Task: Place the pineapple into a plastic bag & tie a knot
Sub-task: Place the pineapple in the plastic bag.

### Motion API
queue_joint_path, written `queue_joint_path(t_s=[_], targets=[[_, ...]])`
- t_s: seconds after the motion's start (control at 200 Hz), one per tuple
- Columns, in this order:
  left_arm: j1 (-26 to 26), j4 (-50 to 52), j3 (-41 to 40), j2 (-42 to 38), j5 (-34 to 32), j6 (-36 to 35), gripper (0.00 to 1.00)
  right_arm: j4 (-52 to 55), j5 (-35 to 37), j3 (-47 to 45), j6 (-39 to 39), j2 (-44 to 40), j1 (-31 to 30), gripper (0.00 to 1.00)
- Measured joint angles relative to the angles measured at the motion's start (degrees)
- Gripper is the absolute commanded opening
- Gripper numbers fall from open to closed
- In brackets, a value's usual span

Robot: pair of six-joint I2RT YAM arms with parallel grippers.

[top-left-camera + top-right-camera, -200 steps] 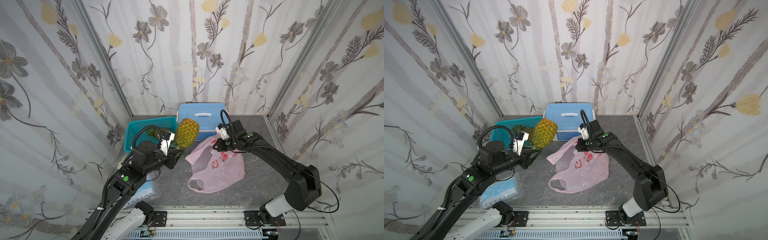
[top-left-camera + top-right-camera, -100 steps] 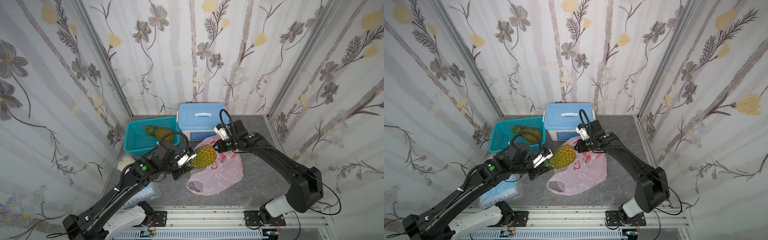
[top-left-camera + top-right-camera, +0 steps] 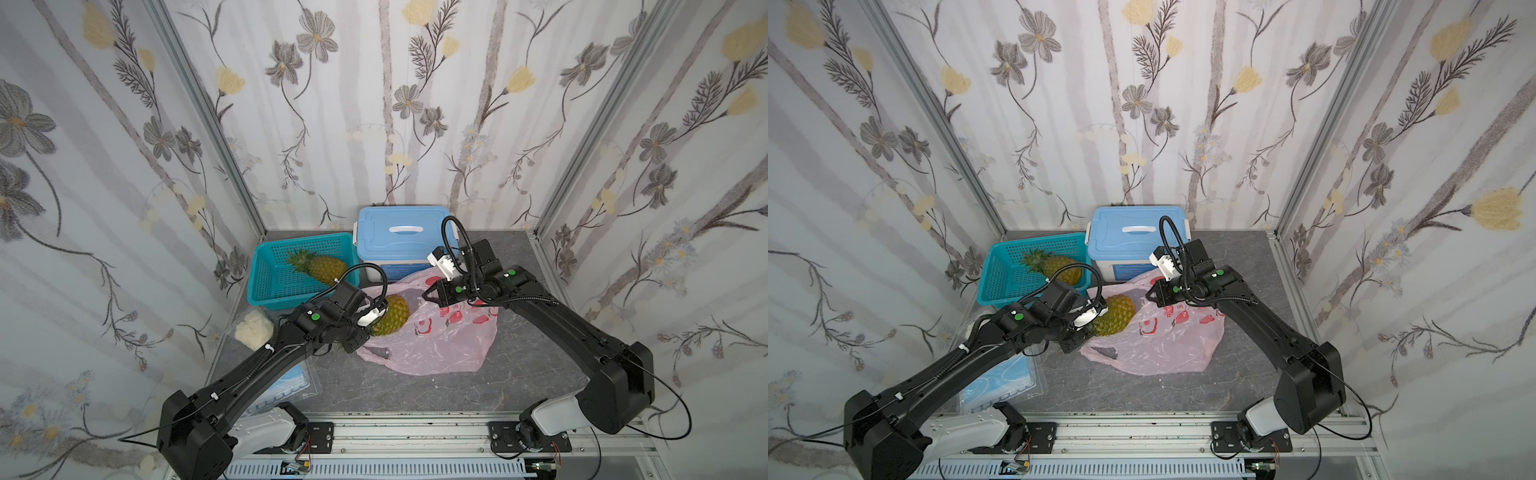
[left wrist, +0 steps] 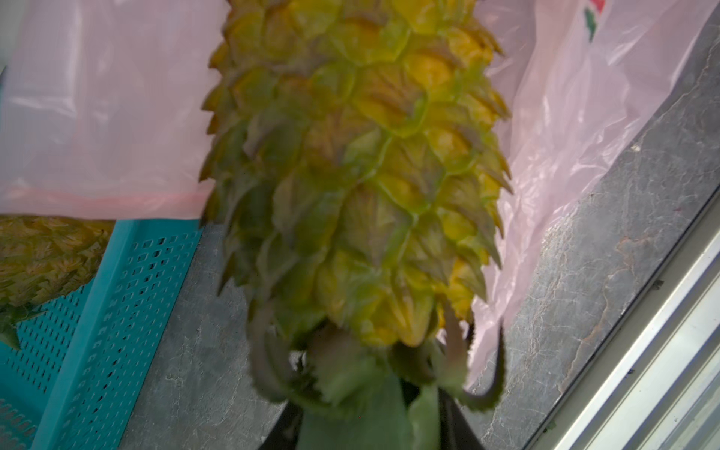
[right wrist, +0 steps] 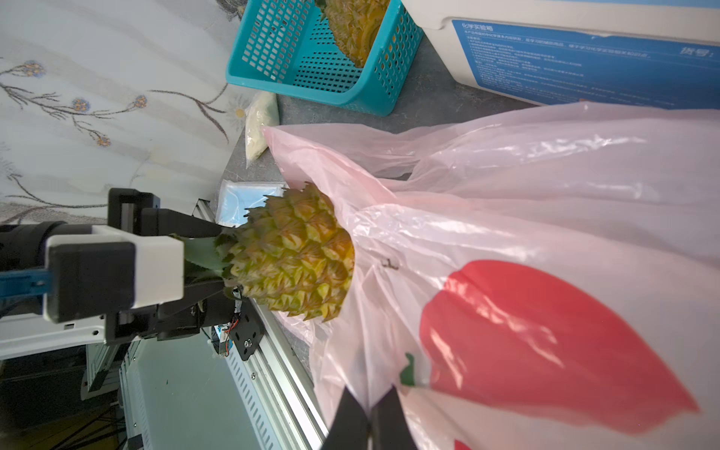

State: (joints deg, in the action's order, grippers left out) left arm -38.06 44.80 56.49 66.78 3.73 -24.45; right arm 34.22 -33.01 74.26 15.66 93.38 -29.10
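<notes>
My left gripper (image 3: 372, 318) (image 5: 202, 261) is shut on the green crown of the pineapple (image 3: 390, 320) (image 4: 350, 156), which it holds steeply tilted, bottom end down. The fruit's bottom end pokes into the mouth of the pink plastic bag (image 3: 436, 345) (image 5: 506, 233). The fingers are hidden under leaves in the left wrist view. My right gripper (image 3: 428, 295) (image 5: 370, 409) is shut on the bag's upper rim and lifts it off the table, which holds the mouth apart. One handle loop (image 3: 368, 358) lies loose on the table. A knot is not in view.
A teal basket (image 3: 266, 282) at the back left holds a second pineapple (image 3: 320, 266). A blue lidded box (image 3: 395, 241) stands behind the bag. A small clear bag of white lumps (image 3: 253, 328) and a clear packet with blue contents (image 3: 1000, 382) lie under my left arm.
My left arm swung the pineapple from high beside the basket down, into the bag's mouth. The right gripper kept hold of the bag's rim and barely moved.
</notes>
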Motion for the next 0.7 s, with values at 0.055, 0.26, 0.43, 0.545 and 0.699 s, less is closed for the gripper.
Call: queue_joint_path(t_s=[0.055, 0.26, 0.43, 0.545, 0.699], targets=[[0.02, -0.2, 0.02, -0.11, -0.07, -0.07, 0.0, -0.02, -0.44, 0.48, -0.55, 0.33, -0.2, 0.0], [0.02, -1.44, 0.26, 1.11, 4.66, -2.49, 0.0, -0.44, -4.72, 5.16, -2.12, 5.07, -2.36, 0.0], [0.02, -6.29, -2.16, 1.05, 13.75, -1.97, 0.0, -0.94, -8.68, 9.94, -2.67, 9.2, -4.13, 0.0], [-0.09, -10.36, -3.96, 1.75, 19.08, 1.09, 0.0, -1.01, -8.83, 12.02, -2.23, 10.78, -4.24, 0.0], [-1.25, -13.99, -4.24, 6.16, 19.1, 4.66, 0.0, -1.38, -9.62, 13.16, -1.09, 11.72, -4.31, 0.0]])
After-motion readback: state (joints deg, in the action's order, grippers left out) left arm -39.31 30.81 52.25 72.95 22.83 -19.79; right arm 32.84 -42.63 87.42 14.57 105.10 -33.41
